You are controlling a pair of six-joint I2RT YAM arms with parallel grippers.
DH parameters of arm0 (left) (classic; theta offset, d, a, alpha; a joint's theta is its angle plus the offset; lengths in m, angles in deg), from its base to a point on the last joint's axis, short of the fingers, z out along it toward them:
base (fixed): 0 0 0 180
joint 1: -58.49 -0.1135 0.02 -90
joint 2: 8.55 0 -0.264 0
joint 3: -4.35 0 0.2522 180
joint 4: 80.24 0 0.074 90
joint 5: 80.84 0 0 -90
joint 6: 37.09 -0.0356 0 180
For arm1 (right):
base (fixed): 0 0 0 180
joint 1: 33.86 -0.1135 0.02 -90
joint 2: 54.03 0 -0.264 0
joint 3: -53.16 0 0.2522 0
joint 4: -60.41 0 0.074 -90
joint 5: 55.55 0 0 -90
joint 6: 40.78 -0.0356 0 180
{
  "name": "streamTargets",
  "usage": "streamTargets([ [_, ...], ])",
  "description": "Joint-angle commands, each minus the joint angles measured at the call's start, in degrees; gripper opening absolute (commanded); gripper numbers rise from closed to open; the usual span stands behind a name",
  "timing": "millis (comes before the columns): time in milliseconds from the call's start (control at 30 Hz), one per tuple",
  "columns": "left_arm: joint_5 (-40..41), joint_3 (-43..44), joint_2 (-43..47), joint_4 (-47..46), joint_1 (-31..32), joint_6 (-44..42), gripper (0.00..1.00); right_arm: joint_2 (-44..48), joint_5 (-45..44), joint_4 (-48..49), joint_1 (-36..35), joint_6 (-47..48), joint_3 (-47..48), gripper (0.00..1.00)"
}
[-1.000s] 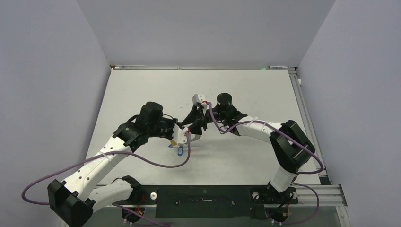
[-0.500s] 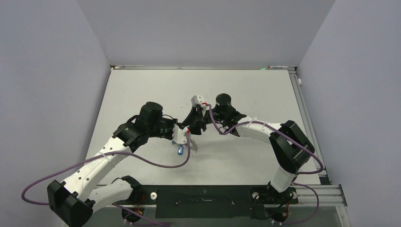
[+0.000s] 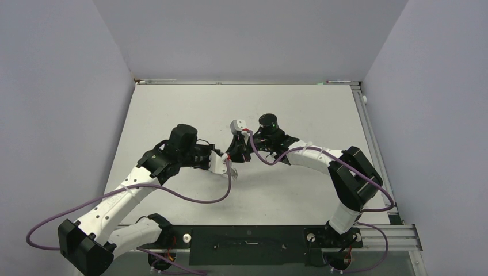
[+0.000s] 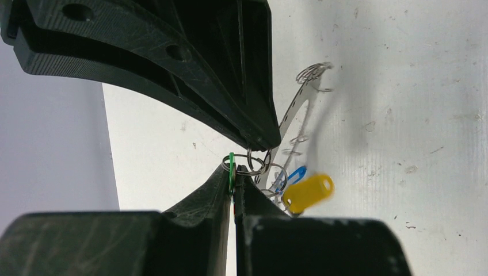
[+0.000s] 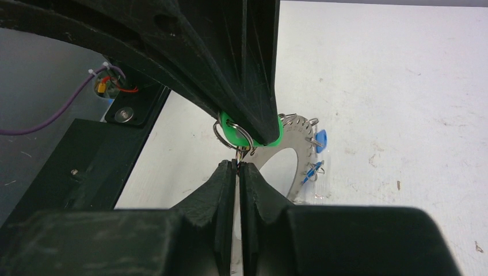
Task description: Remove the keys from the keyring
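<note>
My left gripper (image 4: 234, 172) is shut on the edge of a green tag (image 4: 231, 165) of one of the keys. Small wire loops (image 4: 252, 165) link that tag to the keyring (image 4: 294, 106), a thin flat silver ring that hangs above the table. A yellow tag (image 4: 308, 192) and a blue tag (image 4: 296, 174) dangle beside it. My right gripper (image 5: 237, 165) faces the left one tip to tip, shut on a wire loop just under the green tag (image 5: 228, 135). The keyring (image 5: 296, 146) and blue tags (image 5: 320, 141) hang behind. From above, both grippers (image 3: 230, 161) meet mid-table.
White table (image 3: 299, 109) with grey walls on three sides. A black base plate (image 3: 247, 237) and a metal rail (image 3: 397, 236) lie at the near edge. Purple cables (image 3: 190, 198) loop from both arms.
The right gripper has shut on the wire loop after standing half open. The yellow and blue tags no longer show below the left gripper from above.
</note>
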Motion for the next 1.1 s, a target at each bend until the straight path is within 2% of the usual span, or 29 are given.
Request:
streamTargets([
  [0, -1.1, 0.57, 0.78, -3.58, -2.65, 0.95, 0.0, 1.61, 0.75, -0.13, -0.05, 0.74, 1.62, 0.05],
  [133, -1.47, -1.04, 0.8, -3.79, -4.48, 0.53, 0.0, 2.15, 0.23, 4.73, 0.64, -4.4, 0.23, 0.05],
  [333, -0.29, -3.69, 0.91, -2.34, -4.51, 0.27, 0.0, 1.88, -0.09, 24.24, 2.74, -20.89, -3.9, 0.05],
  [367, -0.12, -3.89, 1.03, -2.23, -4.57, 0.66, 0.0, 1.96, -0.22, 24.85, 2.97, -21.36, -4.0, 0.05],
  [833, -0.96, -4.07, 2.81, -0.8, -8.1, 4.6, 0.0, 3.0, -1.99, 22.24, 4.82, -18.88, -5.59, 0.05],
  [1067, 0.59, -1.26, 0.52, -1.23, -12.45, 11.52, 0.0, 4.12, -2.57, 18.65, 5.87, -16.91, -5.17, 0.05],
])
